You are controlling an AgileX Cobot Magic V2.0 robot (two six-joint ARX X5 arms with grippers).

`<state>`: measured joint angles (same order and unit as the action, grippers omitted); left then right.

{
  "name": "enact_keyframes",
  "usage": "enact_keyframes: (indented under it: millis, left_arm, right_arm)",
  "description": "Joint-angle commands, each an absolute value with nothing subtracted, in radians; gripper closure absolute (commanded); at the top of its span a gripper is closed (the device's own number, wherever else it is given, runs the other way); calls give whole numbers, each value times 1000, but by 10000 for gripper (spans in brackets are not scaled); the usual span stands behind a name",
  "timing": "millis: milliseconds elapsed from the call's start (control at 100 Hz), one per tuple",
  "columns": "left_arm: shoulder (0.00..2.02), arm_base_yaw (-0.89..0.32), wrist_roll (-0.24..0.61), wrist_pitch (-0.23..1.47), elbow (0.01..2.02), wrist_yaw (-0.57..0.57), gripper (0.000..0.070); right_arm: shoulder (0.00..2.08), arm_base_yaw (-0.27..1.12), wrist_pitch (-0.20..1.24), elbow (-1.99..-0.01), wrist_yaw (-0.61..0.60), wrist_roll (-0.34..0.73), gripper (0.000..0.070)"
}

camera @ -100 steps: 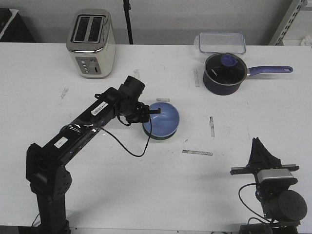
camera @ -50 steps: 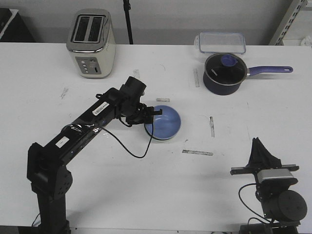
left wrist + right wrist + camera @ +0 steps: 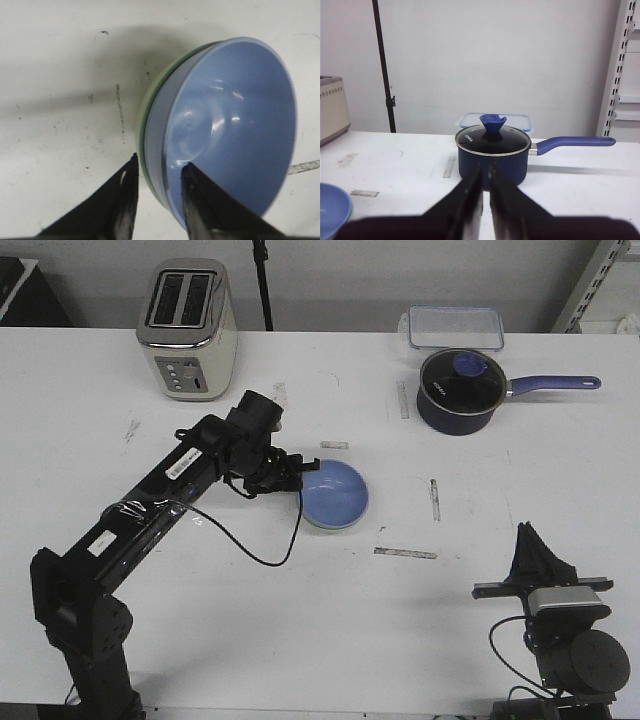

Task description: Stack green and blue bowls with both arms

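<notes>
You have the light periwinkle blue bowl (image 3: 334, 494) near the table's middle, nested inside the pale mint green bowl (image 3: 148, 107), of which only a thin green rim shows around the blue one in the left wrist view. Both bowls sit mouth-up; being round, they show no long axis.

The left gripper (image 3: 156, 172) has its jaws parted, one finger outside the stacked rims and the other inside the blue bowl. Whether the fingers actually press the rims, you cannot tell.

Bare white table (image 3: 300, 620) lies open on the near side of the bowls, with short tape strips (image 3: 405, 553) just to their right. The cream two-slot toaster (image 3: 188, 328) stands far-left, the dark navy lidded pot with purple handle (image 3: 460, 390) far-right, well apart from the bowls.

The right gripper (image 3: 485, 187) sits at the near-right table edge, fingers nearly together, holding nothing.
</notes>
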<state>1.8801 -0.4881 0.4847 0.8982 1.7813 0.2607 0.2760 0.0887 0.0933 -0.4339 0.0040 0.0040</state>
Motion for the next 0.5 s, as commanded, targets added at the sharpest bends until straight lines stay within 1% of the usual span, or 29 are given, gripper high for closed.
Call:
enact_keyframes:
  millis: [0, 240, 270, 350, 400, 490]
  left_arm:
    - [1867, -488, 475, 909, 1813, 262, 523]
    - [1808, -453, 422, 907, 1810, 251, 545]
    - [1802, -447, 413, 898, 1806, 244, 559]
    - [1781, -433, 381, 859, 1784, 227, 661]
    - [1763, -424, 359, 823, 1760, 218, 700]
    - [1721, -413, 318, 734, 1695, 212, 699]
  right_arm:
    - [275, 90, 82, -437, 4, 10, 685]
    - [275, 90, 82, -437, 4, 10, 685]
    - [275, 90, 82, -437, 4, 10, 685]
    - [275, 90, 82, -437, 4, 10, 685]
    - [275, 90, 82, -437, 4, 10, 685]
    - [275, 90, 82, -437, 4, 10, 685]
